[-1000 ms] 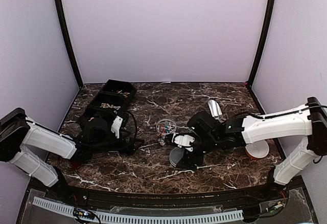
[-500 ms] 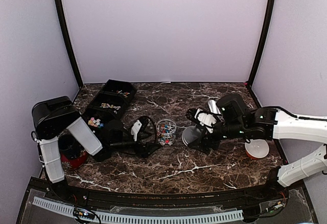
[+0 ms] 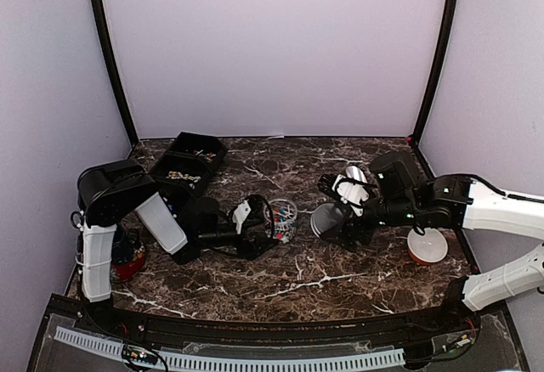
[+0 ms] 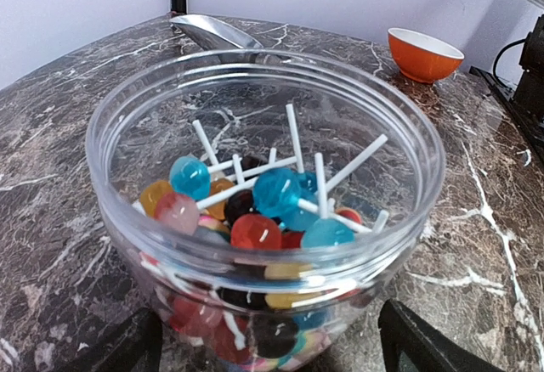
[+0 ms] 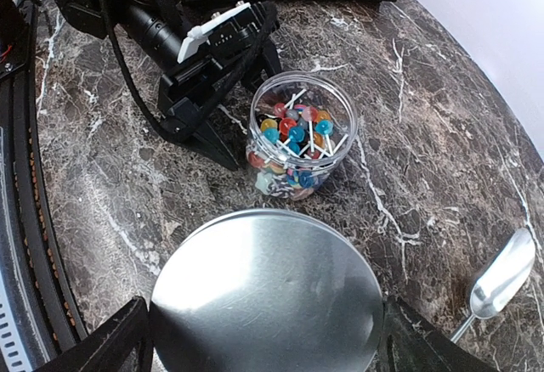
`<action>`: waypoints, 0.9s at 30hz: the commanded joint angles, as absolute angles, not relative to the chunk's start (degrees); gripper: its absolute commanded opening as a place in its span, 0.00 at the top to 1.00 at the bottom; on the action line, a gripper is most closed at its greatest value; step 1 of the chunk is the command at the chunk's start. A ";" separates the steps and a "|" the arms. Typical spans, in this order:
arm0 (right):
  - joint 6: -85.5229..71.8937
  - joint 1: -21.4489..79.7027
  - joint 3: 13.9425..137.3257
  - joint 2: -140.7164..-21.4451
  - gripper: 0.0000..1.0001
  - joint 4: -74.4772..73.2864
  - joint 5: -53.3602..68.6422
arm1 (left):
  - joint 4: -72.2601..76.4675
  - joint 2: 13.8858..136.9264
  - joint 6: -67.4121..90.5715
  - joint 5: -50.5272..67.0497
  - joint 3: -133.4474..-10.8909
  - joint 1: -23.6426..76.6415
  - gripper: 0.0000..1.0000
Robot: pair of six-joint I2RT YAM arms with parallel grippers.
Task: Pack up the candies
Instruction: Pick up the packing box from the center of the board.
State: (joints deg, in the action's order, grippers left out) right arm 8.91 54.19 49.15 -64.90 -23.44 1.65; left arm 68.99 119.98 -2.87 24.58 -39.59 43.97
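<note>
A clear jar (image 4: 263,194) is sitting near the middle of the marble counter (image 3: 297,283), and the candies (image 4: 274,211) are lying heaped inside it: little round sweets on white sticks, in blue, red, orange and pink. The left tool (image 4: 270,348) is reaching in low from the jar's left, its jaws spread wide with one dark finger (image 4: 425,346) showing on each side of the jar's base; whether they are pressing the wall I cannot tell. Just right of the jar, the right tool (image 5: 268,342) is gripping a round metal lid (image 5: 268,291) by its rim, raised beside the jar and not over its mouth. Beyond the jar to the right, a metal scoop (image 5: 501,274) is lying on the counter, and farther right an orange bowl (image 3: 427,249) is resting. Behind the jar to the left, a black compartment tray (image 3: 183,168) is holding more small sweets. Well left of the jar, the left arm is half hiding something red (image 3: 127,263).
</note>
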 commanded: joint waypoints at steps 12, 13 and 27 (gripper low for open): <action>9.82 53.79 56.15 -66.07 0.13 -25.56 -0.02 | 71.76 127.32 -2.73 30.69 -47.50 43.87 0.14; 10.01 53.71 56.35 -66.34 0.13 -25.57 -0.08 | 72.03 127.69 -2.72 31.26 -47.72 43.86 0.15; 11.66 51.51 60.88 -72.15 0.13 -29.08 1.34 | 78.72 135.11 -0.18 39.02 -53.09 44.07 0.13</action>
